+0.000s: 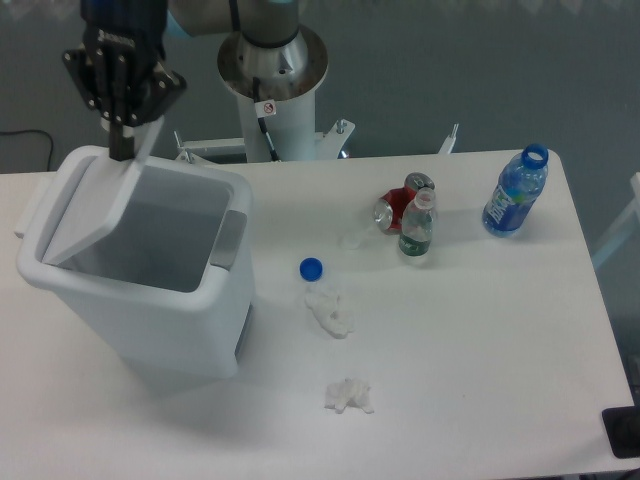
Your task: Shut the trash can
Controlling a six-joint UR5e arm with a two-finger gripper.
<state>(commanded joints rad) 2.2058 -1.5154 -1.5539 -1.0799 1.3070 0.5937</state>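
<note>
A single fixed camera looks down steeply from above the near edge of the white table (480,380), facing the robot's pedestal (272,75) at the far side. It stands far enough back to take in almost the whole tabletop, from the trash can (135,270) at the left to the blue bottle (515,192) at the far right.

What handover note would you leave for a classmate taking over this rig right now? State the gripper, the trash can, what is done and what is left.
Gripper: above the bin's back left corner, touching the lid's raised edge; the jaws are shut.
Trash can: on the table's left side, lid tilted partway over the opening.
Done: lid partly lowered.
Left: push the lid flat until it meets the grey latch.
</note>
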